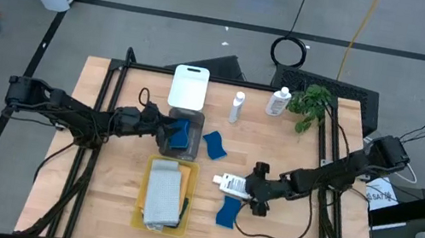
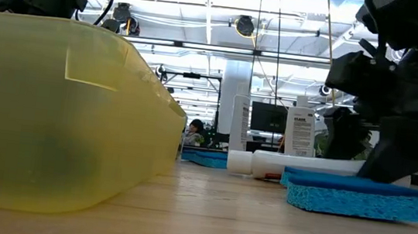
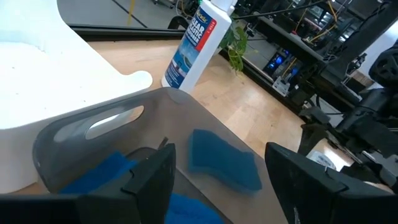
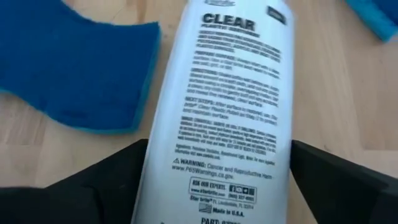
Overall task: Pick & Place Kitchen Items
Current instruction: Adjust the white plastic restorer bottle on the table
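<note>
Only the right arm is at work. The right claw point(image 1: 255, 188) sits low on the wooden surface point(image 1: 96, 195) at a white bottle lying on its side point(image 1: 231, 183); in the right wrist view the bottle's label point(image 4: 230, 99) fills the gap between the spread fingers, one on each flank, and whether the pads already touch it I cannot tell. A blue sponge point(image 1: 227, 213) lies just beside this bottle on the near side. The left claw point(image 1: 165, 131) hangs open over the grey tray point(image 1: 195, 117), holding nothing, with blue sponges point(image 1: 180, 134) inside the tray below it. Another sponge point(image 1: 214, 144) rests on the surface just outside the grey wall.

Judged from this, the step in hand is the pick of the lying bottle: the fingers need to close squarely on its round body and lift it without rolling. The left arm looks finished with a drop and should rise clear of the tray rim.

The yellow tray point(image 1: 141, 194), holding folded cloths point(image 1: 163, 196), stands close to the bottle's cap end, so a sweep that way is tight. Two upright bottles point(image 1: 237, 108) point(image 1: 277, 102) and the plant point(image 1: 312, 105) crowd the far edge beside the white tray point(image 1: 188, 87). Open room lies on the near right of the surface
</note>
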